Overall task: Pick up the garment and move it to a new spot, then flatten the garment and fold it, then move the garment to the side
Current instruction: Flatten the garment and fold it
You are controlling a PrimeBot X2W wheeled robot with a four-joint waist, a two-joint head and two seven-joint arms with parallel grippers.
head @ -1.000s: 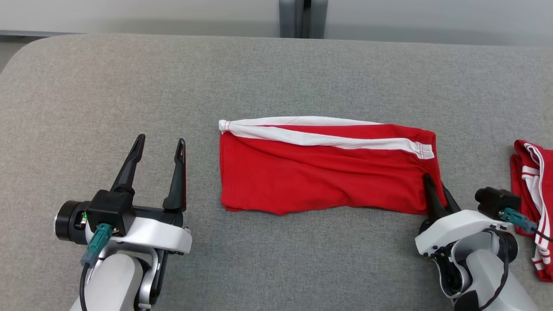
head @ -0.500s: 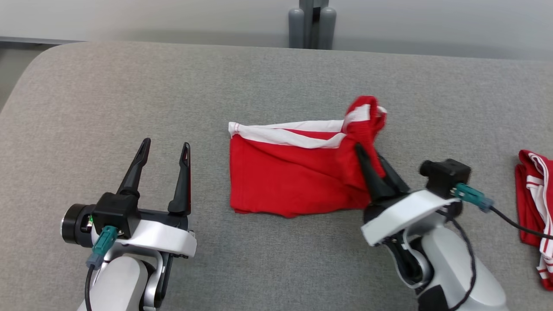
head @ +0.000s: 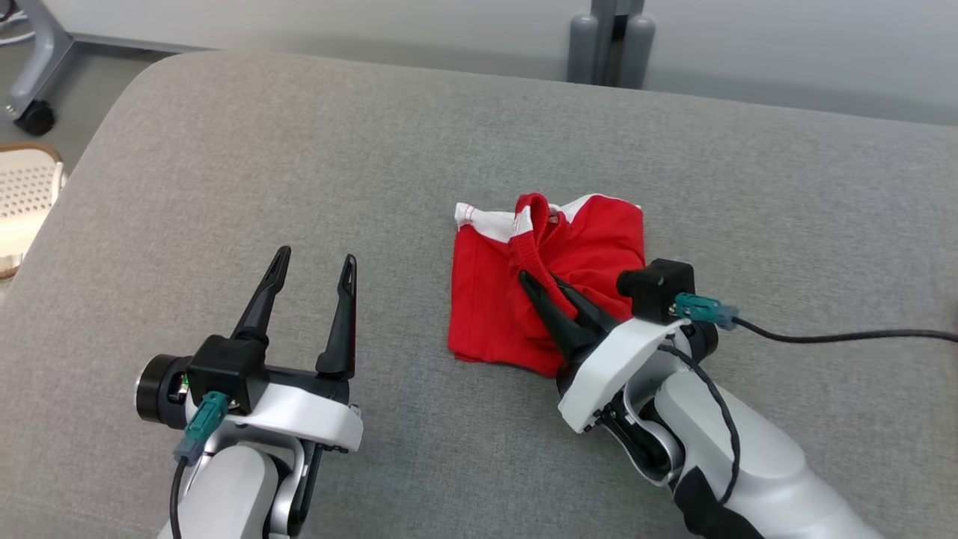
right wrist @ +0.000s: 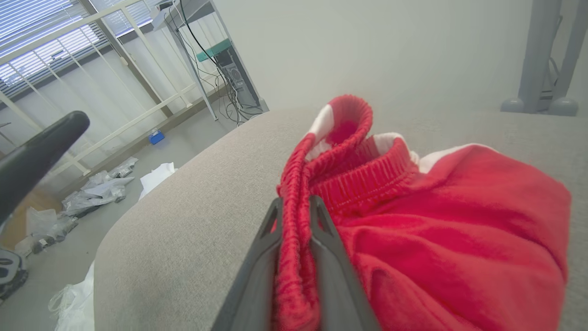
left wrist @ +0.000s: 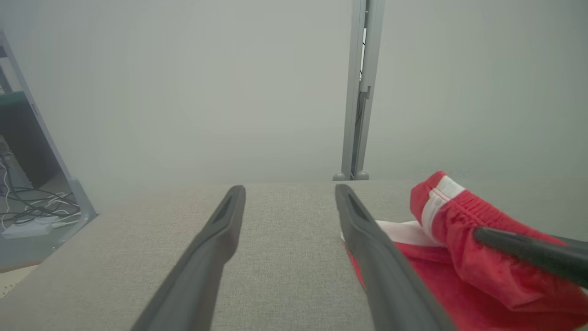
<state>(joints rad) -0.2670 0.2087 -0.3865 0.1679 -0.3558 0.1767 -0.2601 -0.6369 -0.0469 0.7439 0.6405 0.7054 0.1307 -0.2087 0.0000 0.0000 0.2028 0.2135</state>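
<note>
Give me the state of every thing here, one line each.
red shorts, partly doubled over, waistband end lifted, the rest lying on the grey table.
right pincer, shut on the waistband of the red shorts.
left pincer, open, empty, apart from the red shorts.

A grey fabric bench point(head: 224, 187) spans the head view, with a pale wall point(head: 337, 22) behind it and a grey post point(head: 610, 45) at top centre-right. A caster wheel point(head: 36, 117) sits top left. The right wrist view's upper left shows slatted window blinds point(right wrist: 27, 50), a computer tower point(right wrist: 234, 78) and plastic bags point(right wrist: 92, 195) on the floor.
</note>
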